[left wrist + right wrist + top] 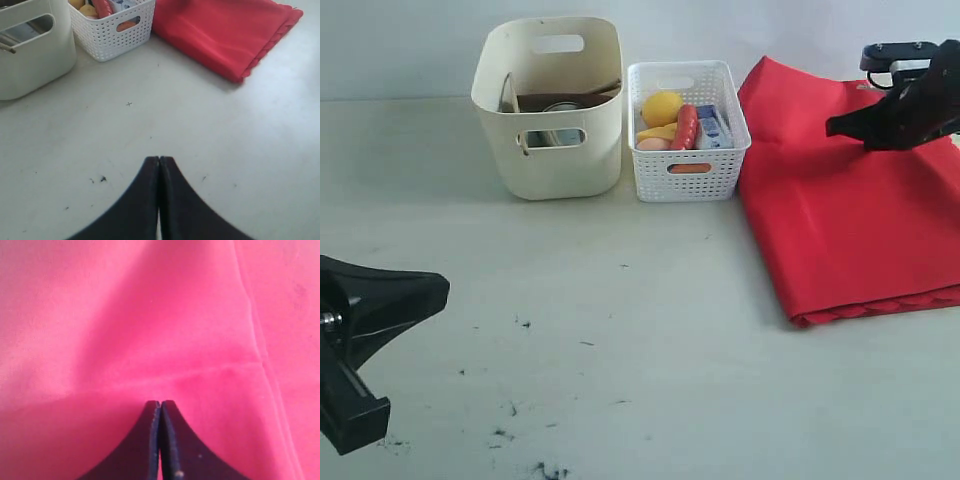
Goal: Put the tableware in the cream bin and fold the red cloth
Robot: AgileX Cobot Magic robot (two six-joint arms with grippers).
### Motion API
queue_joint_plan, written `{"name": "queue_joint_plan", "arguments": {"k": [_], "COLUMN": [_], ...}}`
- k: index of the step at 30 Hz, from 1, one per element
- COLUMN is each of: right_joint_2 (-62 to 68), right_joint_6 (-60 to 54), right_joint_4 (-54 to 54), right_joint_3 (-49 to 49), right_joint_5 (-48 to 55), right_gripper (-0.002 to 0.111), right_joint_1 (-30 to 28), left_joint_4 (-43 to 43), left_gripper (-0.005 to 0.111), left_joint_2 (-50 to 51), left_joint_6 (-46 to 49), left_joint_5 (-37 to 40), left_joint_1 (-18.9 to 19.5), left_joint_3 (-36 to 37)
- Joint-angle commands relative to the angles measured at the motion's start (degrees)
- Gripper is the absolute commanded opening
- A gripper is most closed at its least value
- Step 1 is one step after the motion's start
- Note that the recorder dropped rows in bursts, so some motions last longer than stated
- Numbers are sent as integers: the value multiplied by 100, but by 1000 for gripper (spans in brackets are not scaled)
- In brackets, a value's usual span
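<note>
The red cloth [840, 200] lies folded on the right of the table, its scalloped edge toward the front [220, 35]. The cream bin [550, 110] stands at the back with tableware inside: a brown wooden plate [565, 100] and something steel show over its rim. My right gripper [835, 127] hovers over the cloth's far part, shut with nothing between its fingers; its wrist view [160, 402] shows only red fabric below. My left gripper [440, 290] is raised at the front left, shut and empty [159, 158] above bare table.
A white lattice basket [688, 150] next to the cream bin [35, 50] holds a lemon, sausage, egg and milk carton [107, 25]. Dark specks mark the pale table [620, 330] near the front.
</note>
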Motion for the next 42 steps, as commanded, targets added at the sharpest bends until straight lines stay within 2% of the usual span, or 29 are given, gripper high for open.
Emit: {"name": "queue_joint_plan", "arguments": {"k": [1, 3, 5, 8, 10, 13, 16, 19, 24, 27, 35, 42], "right_joint_2": [-255, -398, -650, -811, -683, -270, 246, 364, 33, -400, -630, -1073], "right_joint_6": [0, 0, 179, 219, 219, 219, 207, 205, 219, 132, 132, -41], "right_joint_4": [-25, -25, -25, -25, -25, -25, -25, -25, 160, 278, 278, 239], "right_joint_3": [-115, -72, 346, 1480, 1756, 1555, 896, 475, 513, 711, 1930, 2342], "right_joint_5": [254, 316, -25, -1026, -1451, -1556, -1312, -1009, -812, -280, -1107, -1341], "right_gripper": [0, 0, 0, 0, 0, 0, 0, 0, 0, 0, 0, 0], "right_joint_1": [-14, -14, -14, -14, -14, -14, 26, 49, 49, 49, 150, 530], "left_joint_4": [42, 42, 42, 42, -10, -38, -38, -38, -28, -28, -28, -28], "left_gripper": [0, 0, 0, 0, 0, 0, 0, 0, 0, 0, 0, 0], "left_joint_2": [-45, -45, -45, -45, -45, -45, -45, -45, -45, -45, -45, -45], "left_joint_6": [25, 25, 25, -116, -163, -163, -163, -148, -148, -148, -148, -148], "left_joint_5": [-501, -706, -878, -854, -922, -1128, -1198, -1260, -1331, -1276, -1213, -1208], "left_joint_1": [-5, 99, 376, 1055, 1346, 1724, 2002, 2114, 2114, 2114, 2114, 2114], "left_joint_3": [130, 205, 289, 346, 396, 509, 521, 521, 521, 521, 521, 521]}}
